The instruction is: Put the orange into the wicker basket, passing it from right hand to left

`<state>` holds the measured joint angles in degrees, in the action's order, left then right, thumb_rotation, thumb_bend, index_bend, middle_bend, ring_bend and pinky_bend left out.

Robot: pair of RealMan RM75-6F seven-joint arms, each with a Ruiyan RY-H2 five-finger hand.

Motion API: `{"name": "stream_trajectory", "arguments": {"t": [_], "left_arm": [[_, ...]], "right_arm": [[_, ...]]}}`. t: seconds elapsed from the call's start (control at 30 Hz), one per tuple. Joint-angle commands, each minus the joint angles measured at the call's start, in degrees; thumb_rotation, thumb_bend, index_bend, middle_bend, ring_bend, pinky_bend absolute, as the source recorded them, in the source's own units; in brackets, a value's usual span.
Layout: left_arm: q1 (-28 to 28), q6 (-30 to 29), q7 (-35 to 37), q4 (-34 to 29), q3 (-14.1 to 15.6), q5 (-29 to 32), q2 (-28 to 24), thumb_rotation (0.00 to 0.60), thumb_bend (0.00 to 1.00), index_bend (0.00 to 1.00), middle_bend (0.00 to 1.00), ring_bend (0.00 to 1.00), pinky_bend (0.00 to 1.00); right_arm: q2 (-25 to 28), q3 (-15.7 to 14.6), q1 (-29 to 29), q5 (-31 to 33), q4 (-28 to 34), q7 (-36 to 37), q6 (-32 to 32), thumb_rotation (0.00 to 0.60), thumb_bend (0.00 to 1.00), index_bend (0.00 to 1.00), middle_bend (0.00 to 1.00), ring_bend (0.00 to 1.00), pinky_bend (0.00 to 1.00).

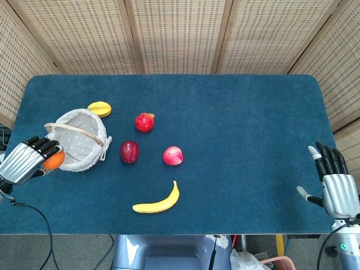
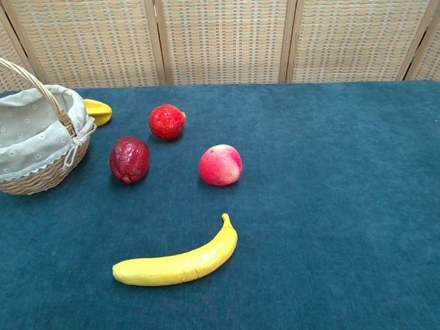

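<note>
Holding the orange (image 1: 54,161) in my left hand (image 1: 25,162) beside the wicker basket (image 1: 84,163), I judge it must move over the rim before letting go; my right hand (image 1: 336,190) waits spread and empty.

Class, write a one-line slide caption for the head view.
Left hand holds the orange beside the wicker basket; right hand waits open.

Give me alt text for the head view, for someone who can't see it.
The robot's left hand holds an orange just beside the wicker basket at the left of a blue table. A banana, a peach, two red fruits and a yellow fruit lie nearby; the right hand hangs empty at the far right.
</note>
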<state>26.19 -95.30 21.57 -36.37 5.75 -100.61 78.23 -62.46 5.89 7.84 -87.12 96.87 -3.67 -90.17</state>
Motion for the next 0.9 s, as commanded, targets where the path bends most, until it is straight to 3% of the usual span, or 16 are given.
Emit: {"name": "stream_trajectory", "arguments": {"t": [0.03,0.27,0.4,0.57,0.9], "left_arm": [[0.5,5.0,5.3,6.1,-2.1,3.5,4.7,0.600,0.15,0.57,0.45,0.41,0.49],[2.3,6.9,7.2,10.9,-2.6,3.8,8.7,0.600,0.14,0.55,0.39,0.41,0.47],[2.3,6.1,7.0,12.8,-2.2,3.3,9.7,0.600,0.01,0.35,0.22,0.26,0.29],[1.8,5.3,8.1,14.5,-2.0,3.3,10.0,0.600,0.00,0.24,0.13,0.15,0.18],[-0.2,2.2,11.9,15.4,-1.9,3.8,9.1,0.600,0.00,0.22,0.13,0.15,0.23]], "right_arm": [[0.0,0.1,0.0,0.0,0.1,-0.1,0.0,0.600,0.00,0.00,0.00,0.00,0.00],[-0.4,0.2,0.1,0.0,0.1,-0.9,0.7,0.600,0.00,0.00,0.00,0.00,0.00],[-0.6,0.5,0.1,0.2,-0.1,-1.1,0.9,0.600,0.00,0.00,0.00,0.00,0.00],[-0.8,0.5,0.0,0.2,-0.2,-1.2,1.1,0.600,0.00,0.00,0.00,0.00,0.00],[-0.7,0.7,-0.2,-0.2,0.2,-1.1,0.9,0.600,0.00,0.00,0.00,0.00,0.00]]}}
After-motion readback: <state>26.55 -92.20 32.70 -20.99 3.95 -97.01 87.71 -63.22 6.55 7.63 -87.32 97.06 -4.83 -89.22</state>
